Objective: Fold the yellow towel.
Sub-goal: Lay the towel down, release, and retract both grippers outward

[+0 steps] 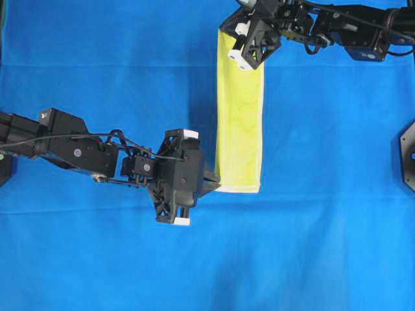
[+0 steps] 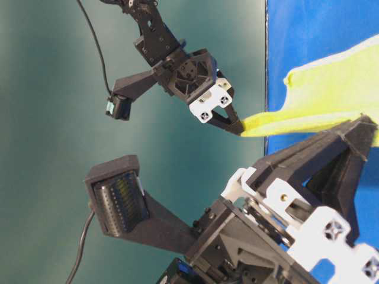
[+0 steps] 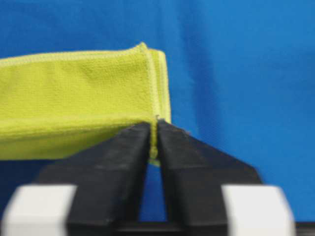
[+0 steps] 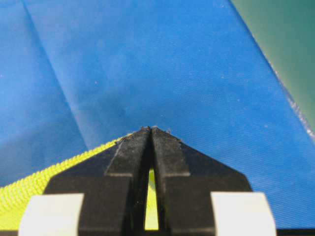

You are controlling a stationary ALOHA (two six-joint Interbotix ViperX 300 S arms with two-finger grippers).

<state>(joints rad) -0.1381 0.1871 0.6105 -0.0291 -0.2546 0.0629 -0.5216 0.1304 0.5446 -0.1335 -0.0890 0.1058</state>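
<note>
The yellow towel lies as a long narrow folded strip running front to back on the blue cloth. My left gripper is shut on the towel's near left corner, with the hem pinched between its tips in the left wrist view. My right gripper is shut on the far left corner; in the right wrist view yellow shows between its jaws and at the lower left, the yellow towel. The table-level view shows the right gripper holding the towel's edge lifted.
The large blue cloth covers the whole work surface. A black base plate sits at the right edge. The cloth's edge and green ground beyond show at the upper right of the right wrist view.
</note>
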